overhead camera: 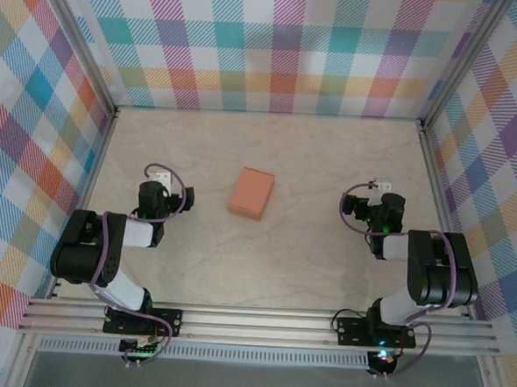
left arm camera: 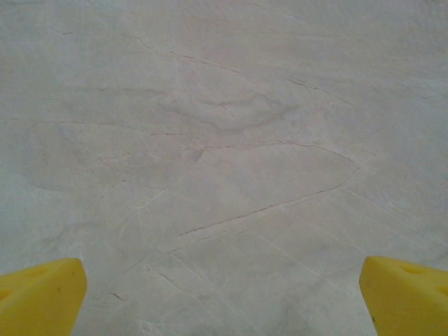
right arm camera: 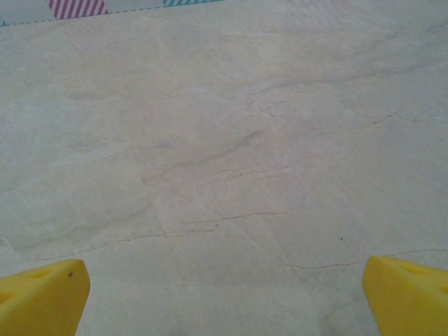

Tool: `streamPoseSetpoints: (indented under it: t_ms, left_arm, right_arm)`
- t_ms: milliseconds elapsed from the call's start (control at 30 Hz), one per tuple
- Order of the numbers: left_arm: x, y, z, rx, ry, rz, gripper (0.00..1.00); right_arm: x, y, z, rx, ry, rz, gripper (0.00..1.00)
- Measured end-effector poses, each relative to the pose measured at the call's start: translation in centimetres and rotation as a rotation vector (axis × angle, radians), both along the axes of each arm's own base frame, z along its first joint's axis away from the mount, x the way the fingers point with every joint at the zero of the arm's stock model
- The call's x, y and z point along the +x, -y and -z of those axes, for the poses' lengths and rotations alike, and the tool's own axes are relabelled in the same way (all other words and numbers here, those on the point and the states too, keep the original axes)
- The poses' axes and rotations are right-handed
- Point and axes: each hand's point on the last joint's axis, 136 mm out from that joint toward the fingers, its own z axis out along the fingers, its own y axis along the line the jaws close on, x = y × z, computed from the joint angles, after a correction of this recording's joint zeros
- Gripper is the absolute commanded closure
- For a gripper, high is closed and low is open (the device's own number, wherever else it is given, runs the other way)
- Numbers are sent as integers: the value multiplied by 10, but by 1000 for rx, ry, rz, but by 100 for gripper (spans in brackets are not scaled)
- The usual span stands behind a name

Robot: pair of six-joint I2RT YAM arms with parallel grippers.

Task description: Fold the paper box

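Left gripper first: jaws spread as wide as they go, yellow fingertips well apart, nothing between them but bare table. From above, that arm sat folded back near its base, well to the left of the work.

Middle of the table, there was the paper box, salmon-orange and lying flat, roughly between the two arms and touching neither. It read to me as a closed little block, not a flat sheet (I couldn't tell from overhead whether the last flap was tucked). Its long axis ran from the near side toward the back wall, the far end leaning slightly to the right.

Right gripper: same story, jaws fully apart, empty, only table under it, the arm tucked back on its own side.

My call was that the folding looked done, or all but. Any next move would have called for one arm reaching in toward the centre, coming down over a short end to press or check the closure, with the other bracing the opposite side.
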Motion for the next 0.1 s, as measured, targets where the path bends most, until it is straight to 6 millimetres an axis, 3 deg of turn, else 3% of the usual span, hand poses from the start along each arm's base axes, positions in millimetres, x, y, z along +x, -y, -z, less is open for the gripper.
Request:
streamPoseSetpoints:
  t_ms: [100]
  left_arm:
    - [0, 1, 0, 0, 1, 2, 0]
  right_arm:
    - [0, -1, 0, 1, 2, -3, 0]
